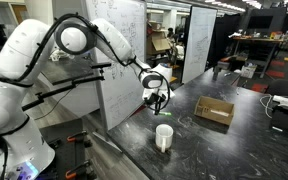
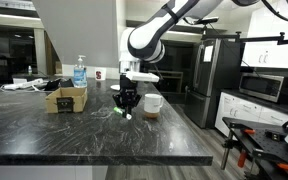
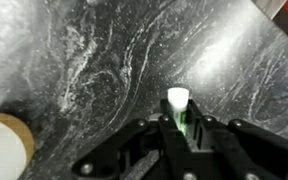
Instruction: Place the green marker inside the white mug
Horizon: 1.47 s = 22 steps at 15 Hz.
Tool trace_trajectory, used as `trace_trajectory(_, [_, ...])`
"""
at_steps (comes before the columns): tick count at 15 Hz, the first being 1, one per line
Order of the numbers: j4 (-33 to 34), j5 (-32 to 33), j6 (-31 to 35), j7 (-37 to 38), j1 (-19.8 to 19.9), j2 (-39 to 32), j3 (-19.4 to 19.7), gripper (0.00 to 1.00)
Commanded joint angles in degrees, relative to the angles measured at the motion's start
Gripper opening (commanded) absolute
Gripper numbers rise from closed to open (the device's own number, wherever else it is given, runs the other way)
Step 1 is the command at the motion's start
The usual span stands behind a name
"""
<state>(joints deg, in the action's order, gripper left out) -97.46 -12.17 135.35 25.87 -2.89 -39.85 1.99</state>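
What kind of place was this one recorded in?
Probably a kitchenette in a lab or office. A dark stone counter has a refrigerator and a microwave behind it, and an exterior view shows a whiteboard and work desks beyond.

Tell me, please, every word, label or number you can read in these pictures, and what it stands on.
No text is readable.
The whiteboard: handwriting, too blurred to read.
The bottle: any label too small to read.
The white mug: no print visible.
The cardboard box: a dark printed label, too small to read.
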Motion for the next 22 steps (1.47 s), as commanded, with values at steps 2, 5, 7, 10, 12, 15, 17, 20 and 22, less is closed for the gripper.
trace_trajectory(2, [-4.3,-2.7,-10.9,-6.2,2.7,7.4,-2.0,0.05])
trace_trajectory(5, [-5.6,-3.8,-18.5,-9.8,4.1,11.3,-2.2,0.05])
trace_trajectory(7, [-6.6,-4.6,-22.4,-11.8,4.7,13.8,-1.9,0.05])
trace_trajectory(10, [-8.5,-5.5,-26.0,-14.7,5.5,17.1,-1.7,0.05])
trace_trajectory(12, [-9.9,-5.8,-28.2,-15.7,5.8,19.4,-1.2,0.05])
trace_trajectory(15, [-11.5,-5.3,-33.2,-17.4,6.9,22.2,-0.3,0.05])
trace_trajectory(17, [-12.1,-4.8,-36.4,-18.8,7.9,23.6,0.7,0.05])
trace_trajectory(20, [-12.5,-3.4,-40.7,-21.4,9.4,25.1,2.6,0.05])
trace_trajectory(22, [-12.9,-2.1,-42.4,-22.1,10.1,26.1,3.6,0.05])
